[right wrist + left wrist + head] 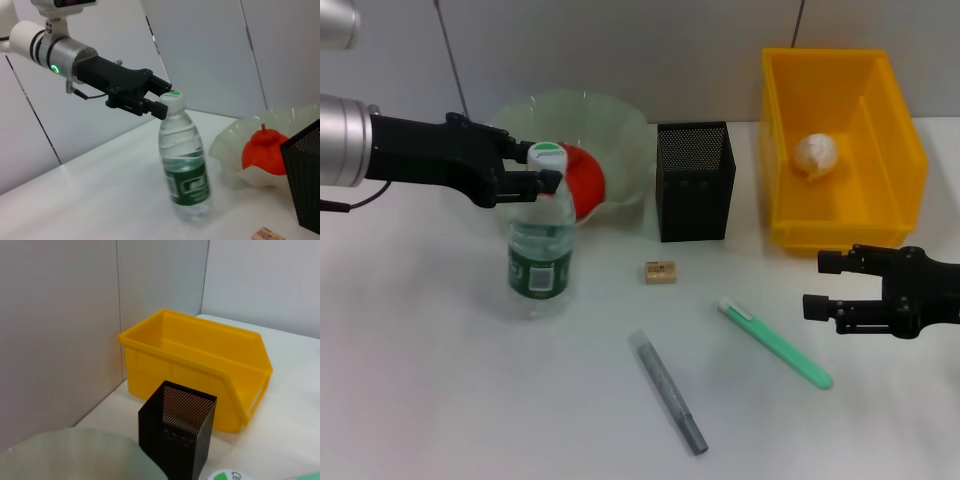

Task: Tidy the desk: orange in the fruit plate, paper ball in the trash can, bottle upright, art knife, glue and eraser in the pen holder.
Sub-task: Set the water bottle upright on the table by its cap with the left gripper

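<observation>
The bottle (540, 245) stands upright on the table in front of the fruit plate (620, 125). My left gripper (546, 165) reaches in from the left and is shut on its white cap; the right wrist view shows the fingers (159, 109) on either side of the cap. The orange (582, 180) lies in the plate. Inside the trash can (880, 215) sits the paper ball (817, 153). On the table lie the eraser (660, 272), the green art knife (775, 343) and the grey glue stick (667, 392). The pen holder (695, 180) stands between plate and bin. My right gripper (820, 285) hovers open, holding nothing, right of the knife.
A wall runs close behind the plate, pen holder and bin. The left wrist view looks over the pen holder (177, 435) to the yellow bin (200, 360). Bare white tabletop lies left of and in front of the bottle.
</observation>
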Available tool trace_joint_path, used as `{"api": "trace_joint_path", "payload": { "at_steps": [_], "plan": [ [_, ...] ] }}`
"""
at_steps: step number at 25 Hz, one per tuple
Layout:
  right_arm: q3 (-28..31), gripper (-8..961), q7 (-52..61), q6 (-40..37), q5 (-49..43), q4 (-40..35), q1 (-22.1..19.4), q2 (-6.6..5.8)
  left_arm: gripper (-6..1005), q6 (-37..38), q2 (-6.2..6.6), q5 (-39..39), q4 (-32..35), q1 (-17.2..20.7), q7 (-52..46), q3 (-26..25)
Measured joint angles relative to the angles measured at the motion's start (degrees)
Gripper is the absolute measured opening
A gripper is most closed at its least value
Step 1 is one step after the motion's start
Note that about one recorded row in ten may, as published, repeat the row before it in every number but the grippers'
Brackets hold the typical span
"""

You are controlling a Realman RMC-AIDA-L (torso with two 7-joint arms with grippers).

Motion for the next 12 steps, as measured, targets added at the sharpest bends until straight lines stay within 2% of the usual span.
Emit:
{"api": "trace_joint_path", "payload": {
  "at_steps": [8, 12],
  "plan": [
    [0.0, 839, 0.0, 0.0, 0.0, 0.0, 0.08, -0.02, 429, 0.22, 0.09, -0.22, 1.57, 1.86, -0.16, -1.24],
    [0.0, 839, 0.08, 0.0, 0.0, 0.0, 0.09, -0.02, 275, 0.51, 0.11, -0.24, 1.58, 2.33, -0.01, -2.92]
  ]
}}
